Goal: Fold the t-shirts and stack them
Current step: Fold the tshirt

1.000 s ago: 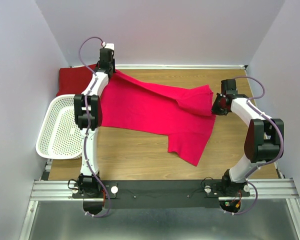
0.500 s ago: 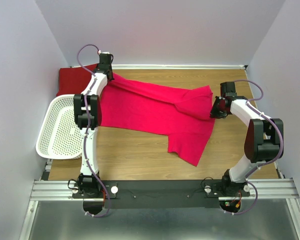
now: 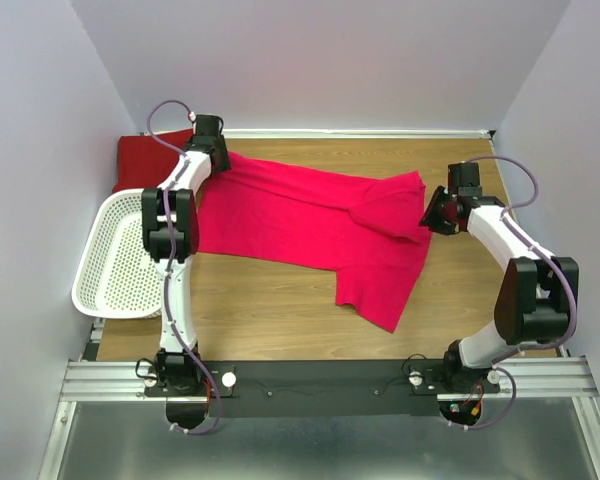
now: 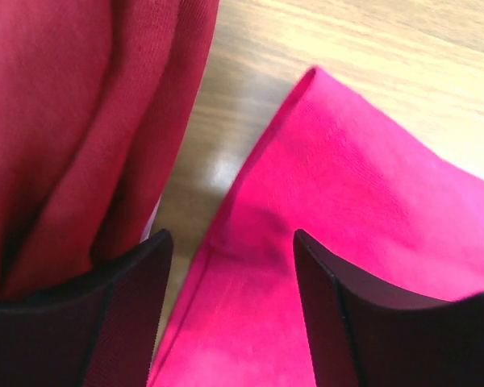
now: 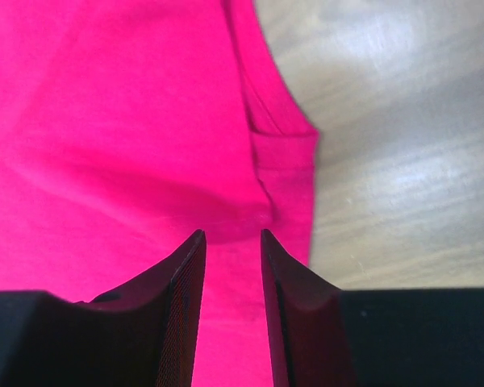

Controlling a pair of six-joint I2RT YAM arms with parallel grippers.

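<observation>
Crimson-pink t-shirt [image 3: 310, 225] spread across wooden table [image 3: 270, 300], darker red t-shirt [image 3: 145, 155] folded far-left; only the wrist views show the jaws: left gripper [image 4: 230, 234] wide apart, empty, over the pink hem beside red cloth, and right gripper [image 5: 230, 234] narrowly parted, empty, above a stitched pink corner.

A wooden table [image 3: 270, 300] with a light brown grain fills the middle of the overhead view. A white plastic basket [image 3: 115, 265], its walls and floor full of small holes, sits at the table's left edge, near the left wall. Pale lilac walls [image 3: 330, 60] close in three sides. A ribbed metal rail [image 3: 105, 380] runs along the near edge, above a grey metal sheet [image 3: 310, 445].
</observation>
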